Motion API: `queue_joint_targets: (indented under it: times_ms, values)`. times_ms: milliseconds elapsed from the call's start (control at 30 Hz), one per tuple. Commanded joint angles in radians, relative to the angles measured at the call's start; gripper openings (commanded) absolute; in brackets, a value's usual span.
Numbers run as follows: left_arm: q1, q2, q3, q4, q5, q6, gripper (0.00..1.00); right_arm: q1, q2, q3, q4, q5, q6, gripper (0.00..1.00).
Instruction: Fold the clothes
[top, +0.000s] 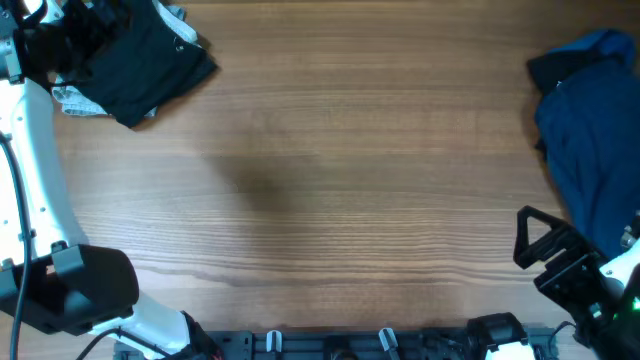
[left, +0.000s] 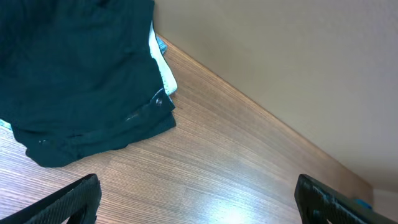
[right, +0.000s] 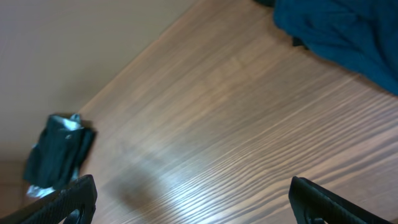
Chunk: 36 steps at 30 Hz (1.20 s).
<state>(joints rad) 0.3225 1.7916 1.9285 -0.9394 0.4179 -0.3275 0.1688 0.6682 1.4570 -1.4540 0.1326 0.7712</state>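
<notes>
Black garment (top: 150, 60) at far-left corner, dark blue garment (top: 590, 130) at right edge, left pincer (left: 196, 205) and right pincer (right: 193, 202) agape

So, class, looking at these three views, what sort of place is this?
Probably a robotics lab bench for folding practice: a wooden table, a left arm and a right arm at its edge, and a black garment and a dark blue garment lying at opposite ends.

Overhead view: the bare wooden table (top: 330, 170) spans the whole middle of the frame and is open to passage. A black garment (top: 140, 60) is heaped in the upper left corner. A dark blue garment (top: 595, 130) fills the right edge. The white left arm (top: 30, 150) runs down the left edge.
</notes>
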Motion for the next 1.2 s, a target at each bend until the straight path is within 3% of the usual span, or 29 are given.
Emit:
queue_joint_targets:
  times_ms: [0,167,300,433,667,867,1167]
  values:
    - [0.000,0.003,0.002,0.002,0.019,0.002,1.00,-0.051,-0.021,-0.060,0.002,0.058,-0.015,1.00]
    - [0.000,0.003,0.002,0.002,0.019,0.002,1.00,-0.190,-0.144,-0.259,0.148,-0.007,-0.191,1.00]
    - [0.000,0.003,0.002,0.002,0.019,0.002,1.00,-0.209,-0.312,-0.496,0.465,-0.187,-0.532,1.00]
    - [0.000,0.003,0.002,0.002,0.019,0.002,1.00,-0.209,-0.431,-0.734,0.724,-0.277,-0.747,1.00]
    - [0.000,0.003,0.002,0.002,0.019,0.002,1.00,-0.209,-0.538,-1.114,1.184,-0.348,-0.741,1.00]
    - [0.000,0.003,0.002,0.002,0.019,0.002,1.00,-0.209,-0.627,-1.320,1.472,-0.377,-0.742,1.00]
    - [0.000,0.003,0.002,0.002,0.019,0.002,1.00,-0.209,-0.665,-1.381,1.526,-0.290,-0.682,1.00]
